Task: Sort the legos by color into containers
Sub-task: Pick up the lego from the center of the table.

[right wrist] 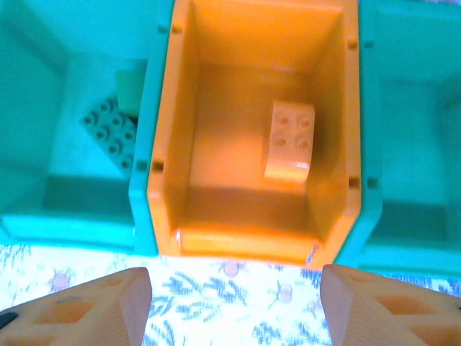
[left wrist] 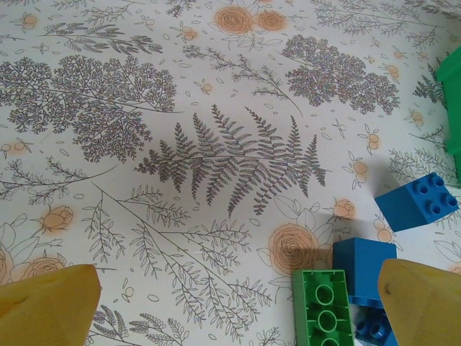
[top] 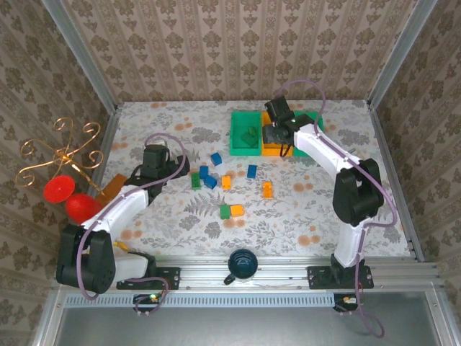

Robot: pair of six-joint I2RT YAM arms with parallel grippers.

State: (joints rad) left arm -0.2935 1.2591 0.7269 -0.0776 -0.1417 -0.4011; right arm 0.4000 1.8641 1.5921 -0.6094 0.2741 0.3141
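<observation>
Three containers stand in a row at the back: a green bin [top: 245,133], an orange bin [right wrist: 256,130] and a second green bin [top: 315,121]. An orange lego [right wrist: 289,148] lies inside the orange bin, and a green lego [right wrist: 112,133] lies in the left green bin. My right gripper [right wrist: 234,306] hovers over the orange bin's near edge, open, with nothing between its fingers. Several blue, green and orange legos lie loose mid-table, among them a blue one [top: 252,171] and an orange one [top: 268,189]. My left gripper [left wrist: 234,310] is wide open low over the cloth, with a green lego [left wrist: 324,310] and a blue one [left wrist: 362,270] beside its right finger.
A dark round cup [top: 243,264] sits at the near edge between the arm bases. A gold wire stand with red balls [top: 63,189] and a flat orange-brown tile [top: 112,186] are at the far left. Patterned walls enclose the table on three sides.
</observation>
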